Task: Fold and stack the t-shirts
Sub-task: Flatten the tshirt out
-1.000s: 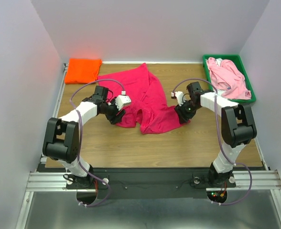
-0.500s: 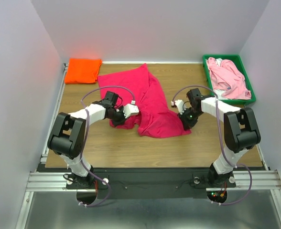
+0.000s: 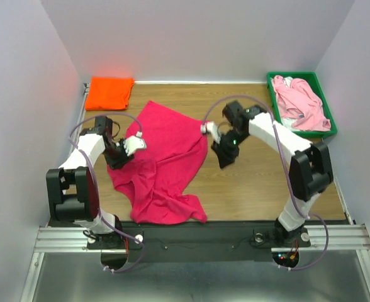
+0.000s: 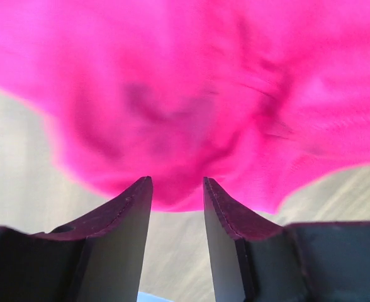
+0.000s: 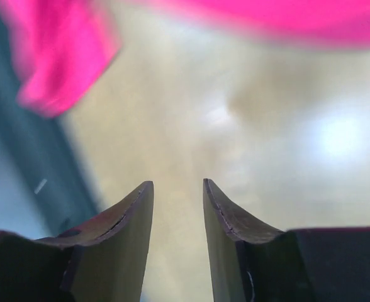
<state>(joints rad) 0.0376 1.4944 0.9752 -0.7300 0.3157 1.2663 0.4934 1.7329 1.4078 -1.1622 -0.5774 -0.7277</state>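
Note:
The crimson-magenta t-shirt (image 3: 163, 167) lies spread and wrinkled on the wooden table, reaching from near the back to the near edge. My left gripper (image 3: 116, 160) is open at the shirt's left edge. In the left wrist view the left gripper (image 4: 177, 182) holds nothing, with the cloth (image 4: 204, 94) just beyond its tips. My right gripper (image 3: 224, 156) is open and empty just right of the shirt. In the right wrist view the right gripper (image 5: 177, 184) is over bare wood. The orange t-shirt (image 3: 109, 92) lies folded at the back left. The pale pink t-shirt (image 3: 301, 104) is crumpled in the green tray (image 3: 331, 119).
White walls close in the table on the left, back and right. The green tray stands in the back right corner. A black rail (image 3: 191, 233) runs along the near edge by the arm bases. Bare wood (image 3: 260, 189) shows to the right of the crimson shirt.
The crimson shirt has been pulled toward the near edge and spread out. The left gripper moved left and the right gripper moved left and up. Both have let go of the cloth.

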